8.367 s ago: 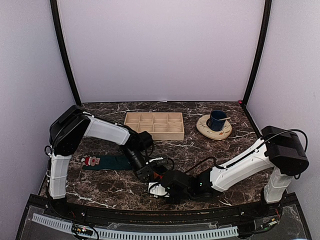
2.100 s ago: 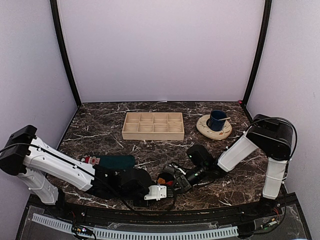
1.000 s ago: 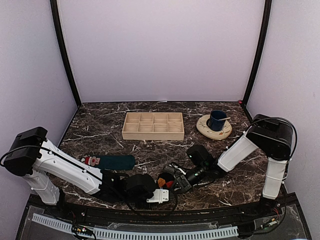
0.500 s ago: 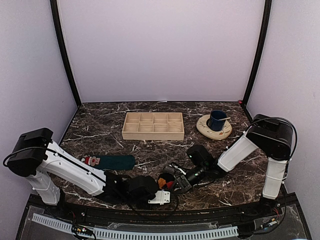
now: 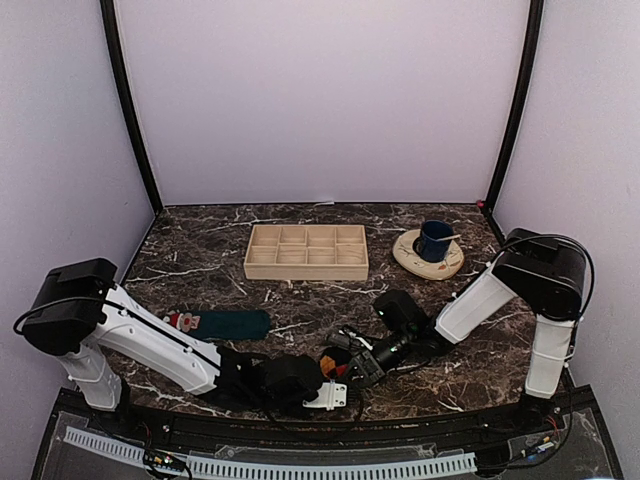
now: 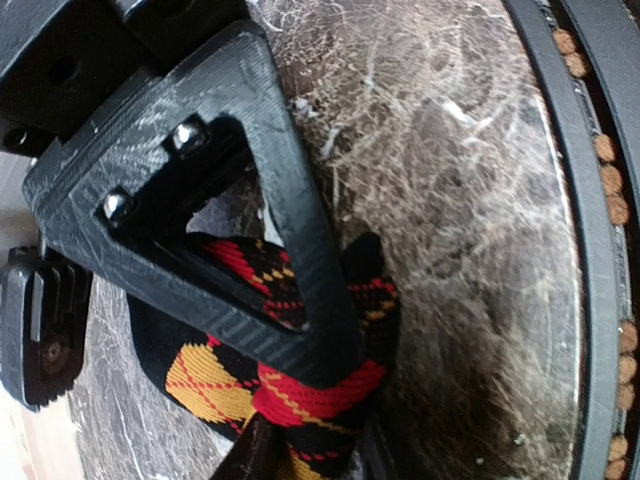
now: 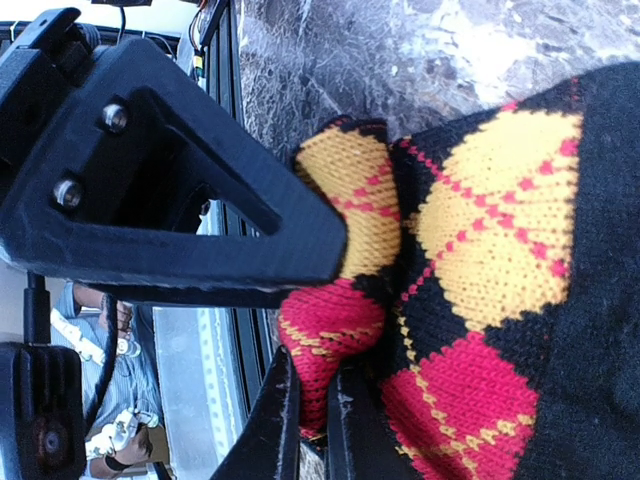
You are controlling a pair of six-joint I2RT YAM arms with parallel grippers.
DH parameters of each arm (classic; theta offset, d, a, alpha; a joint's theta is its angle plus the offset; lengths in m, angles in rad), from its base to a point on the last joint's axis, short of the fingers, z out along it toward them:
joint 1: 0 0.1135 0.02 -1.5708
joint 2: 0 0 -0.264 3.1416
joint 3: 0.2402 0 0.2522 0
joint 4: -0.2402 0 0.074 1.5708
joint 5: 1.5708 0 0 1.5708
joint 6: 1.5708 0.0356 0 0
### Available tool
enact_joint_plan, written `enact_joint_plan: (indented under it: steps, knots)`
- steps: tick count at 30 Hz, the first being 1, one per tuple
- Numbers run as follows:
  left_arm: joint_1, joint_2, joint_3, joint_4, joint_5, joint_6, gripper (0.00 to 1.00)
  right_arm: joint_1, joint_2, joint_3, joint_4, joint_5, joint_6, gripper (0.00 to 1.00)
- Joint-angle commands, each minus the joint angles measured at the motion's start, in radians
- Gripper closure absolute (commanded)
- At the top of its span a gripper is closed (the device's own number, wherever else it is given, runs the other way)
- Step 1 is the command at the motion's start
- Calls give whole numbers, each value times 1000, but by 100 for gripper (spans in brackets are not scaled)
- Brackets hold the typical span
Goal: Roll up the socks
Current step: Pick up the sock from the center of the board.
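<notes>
Well beyond the left gripper (image 5: pixel 326 376) and right gripper (image 5: pixel 345 364), toward the back wall, a shallow light-wood tray divided into compartments (image 5: pixel 306 251) sits on the dark, white-veined marble tabletop (image 5: pixel 200 240). Farther back and to the right of the right gripper, a dark blue mug (image 5: pixel 435 241) stands on a round cream saucer (image 5: pixel 410 259), apart from the tray.

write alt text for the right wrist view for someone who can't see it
Close-up of a black argyle sock with orange and red diamonds, a red fold of it pinched between the black jaws of the right gripper. The dark marble table shows above the sock.
</notes>
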Motion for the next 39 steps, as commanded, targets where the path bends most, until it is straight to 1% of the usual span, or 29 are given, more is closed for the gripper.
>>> enact_joint_plan:
  steps: [1,6,7,10,11,12,17,22,30,37,39]
  knots:
    - [1,53,23,-48,3,0,73,-2,57,-44,-154,39,-14,96]
    - [1,61,27,-69,22,-21,82,-4,54,-45,-157,46,-9,95]
    - [1,63,30,-76,25,-23,86,-6,52,-45,-157,48,-8,95]
    - [1,69,34,-92,28,-34,92,-15,38,-54,-163,63,-6,92]
    - [1,71,37,-100,29,-39,98,-20,30,-59,-166,71,-6,91]
    - [1,72,39,-107,32,-43,100,-24,21,-64,-171,81,-6,89]
    - [2,77,66,-161,75,-73,100,-46,-13,-84,-186,117,-13,79]
    - [8,88,110,-234,135,-104,100,-55,-51,-99,-197,152,-21,72]
    - [28,110,190,-384,249,-131,100,-76,-125,-135,-196,192,-16,68]
    - [66,163,323,-565,396,-142,100,-103,-211,-183,-187,261,-5,65]
    - [81,175,359,-616,443,-143,100,-106,-236,-201,-180,281,-1,62]
